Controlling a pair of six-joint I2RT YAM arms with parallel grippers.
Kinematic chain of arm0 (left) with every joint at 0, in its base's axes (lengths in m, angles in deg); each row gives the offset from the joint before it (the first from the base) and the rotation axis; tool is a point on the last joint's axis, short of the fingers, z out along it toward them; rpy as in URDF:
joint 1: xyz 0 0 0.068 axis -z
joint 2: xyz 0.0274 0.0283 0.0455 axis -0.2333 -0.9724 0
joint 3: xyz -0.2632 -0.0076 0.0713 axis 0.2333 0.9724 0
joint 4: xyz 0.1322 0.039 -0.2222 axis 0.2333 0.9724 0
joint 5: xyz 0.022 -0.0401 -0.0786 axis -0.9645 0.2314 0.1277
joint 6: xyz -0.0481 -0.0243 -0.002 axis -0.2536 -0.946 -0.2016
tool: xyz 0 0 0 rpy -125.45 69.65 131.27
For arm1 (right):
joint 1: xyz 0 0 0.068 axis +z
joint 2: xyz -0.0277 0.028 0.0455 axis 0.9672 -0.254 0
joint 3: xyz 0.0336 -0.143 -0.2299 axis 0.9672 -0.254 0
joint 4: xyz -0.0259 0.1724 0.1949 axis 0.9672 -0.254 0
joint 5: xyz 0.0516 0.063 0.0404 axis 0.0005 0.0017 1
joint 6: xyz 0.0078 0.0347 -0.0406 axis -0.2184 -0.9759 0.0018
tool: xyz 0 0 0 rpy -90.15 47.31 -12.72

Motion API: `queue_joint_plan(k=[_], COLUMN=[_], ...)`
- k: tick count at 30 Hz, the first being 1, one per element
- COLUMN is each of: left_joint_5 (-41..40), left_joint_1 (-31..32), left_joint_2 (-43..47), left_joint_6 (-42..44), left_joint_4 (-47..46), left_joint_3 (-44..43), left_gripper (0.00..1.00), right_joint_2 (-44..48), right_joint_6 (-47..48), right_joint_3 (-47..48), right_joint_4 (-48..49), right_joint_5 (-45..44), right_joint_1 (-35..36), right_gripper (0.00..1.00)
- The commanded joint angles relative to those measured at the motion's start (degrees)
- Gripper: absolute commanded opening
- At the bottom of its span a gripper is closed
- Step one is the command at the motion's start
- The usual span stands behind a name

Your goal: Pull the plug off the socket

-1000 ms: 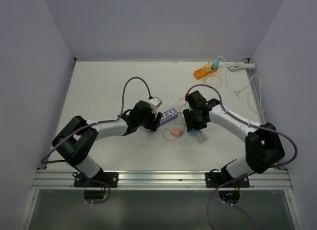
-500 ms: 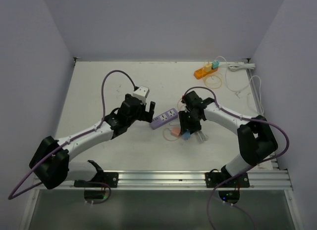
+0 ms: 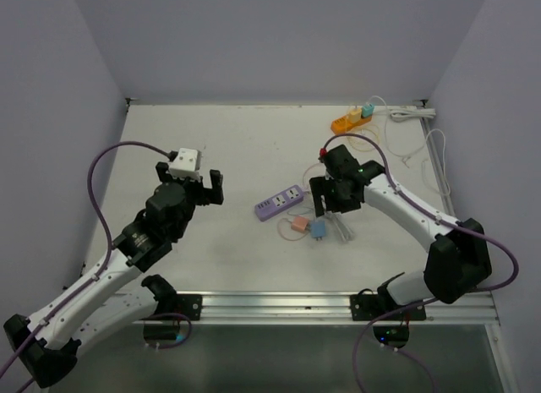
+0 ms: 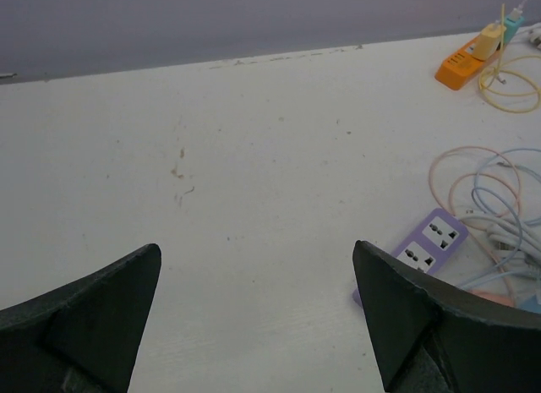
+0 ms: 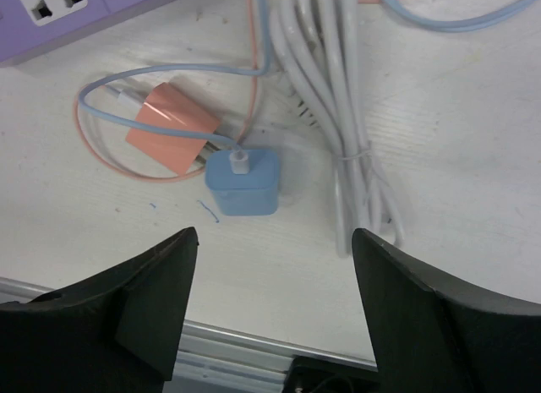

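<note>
Blue plug point(image 5: 243, 182) lies loose on the table point(image 3: 237, 139), near the purple power strip point(image 5: 84, 8), whose visible sockets are bare.

A pink plug point(image 5: 172, 128) touches the blue one on the strip's side, their thin cords looping around both. A white cable bundle point(image 5: 338, 114) runs just beside them. The right gripper point(image 5: 272, 234) hangs over the blue plug, jaws wide, holding nothing. The left gripper point(image 4: 255, 248) sits well away on the strip's other side, jaws wide too. An orange power strip point(image 3: 351, 119) lies well beyond the purple strip, at the table's far edge.
</note>
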Motion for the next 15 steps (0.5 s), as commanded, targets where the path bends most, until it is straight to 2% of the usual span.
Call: queue_joint_plan(k=[1, 6, 9, 15], left_joint_5=[-4.48, -6.86, -7.30, -9.41], left_joint_1=[-0.39, -0.39, -0.39, -0.31], left_joint_2=[4.81, 8.43, 7.30, 5.88], left_joint_6=[3.81, 4.17, 5.13, 5.23], left_joint_4=[2.23, 0.65, -0.85, -0.32], left_joint_3=[3.28, 5.93, 6.46, 5.85], left_gripper=[1.00, 1.00, 1.00, 1.00], right_joint_2=[1.86, -1.48, -2.98, -6.49], right_joint_6=[3.07, 3.78, 3.07, 2.46], right_joint_3=[1.11, -2.22, -3.89, -5.04], right_joint_4=[-4.10, -2.27, 0.72, 3.98], right_joint_5=[-7.24, -5.06, -1.36, 0.13], right_joint_1=[-2.04, -4.77, -4.68, -4.77], right_gripper=[0.76, 0.66, 0.66, 0.63])
